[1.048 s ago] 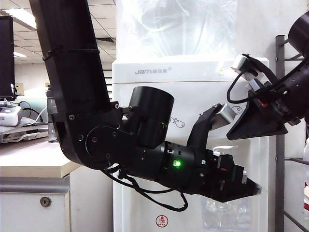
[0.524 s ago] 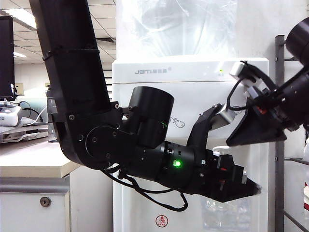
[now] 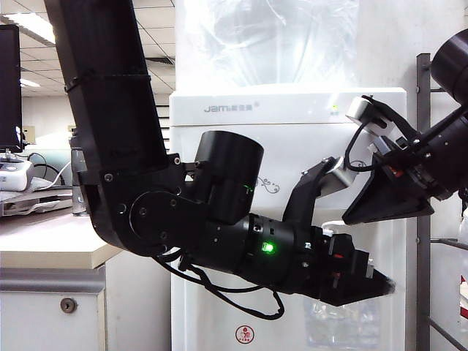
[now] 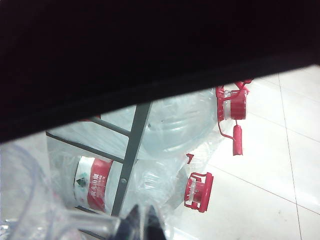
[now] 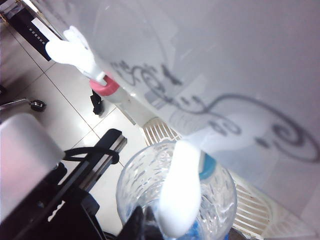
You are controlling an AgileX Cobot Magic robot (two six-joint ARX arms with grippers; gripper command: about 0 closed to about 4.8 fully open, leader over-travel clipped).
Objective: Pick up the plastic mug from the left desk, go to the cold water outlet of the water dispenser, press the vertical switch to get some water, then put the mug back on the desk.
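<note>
The clear dimpled plastic mug (image 5: pixel 150 185) stands upright under the cold water outlet (image 5: pixel 207 166), the tap with the blue collar on the white water dispenser (image 3: pixel 292 110). My left gripper (image 4: pixel 142 226) is shut on the mug's handle (image 4: pixel 92 222); it reaches low across the dispenser front (image 3: pixel 386 284). My right gripper (image 5: pixel 142 223), jaws together, points at the dispenser from the upper right (image 3: pixel 345 218). Its tips sit just beside the white vertical switch (image 5: pixel 180 197), over the mug's mouth; whether they touch it I cannot tell. The left desk (image 3: pixel 44 241) lies at the left.
The red-ringed tap (image 5: pixel 104 86) is further along the dispenser, above the drip grille (image 5: pixel 157 131). A grey metal rack (image 3: pixel 424 146) beside the dispenser holds big water bottles with red caps (image 4: pixel 199 191). A monitor and papers (image 3: pixel 14 179) sit on the desk.
My right gripper has dipped a little lower toward the tap. The left arm and the mug have stayed still.
</note>
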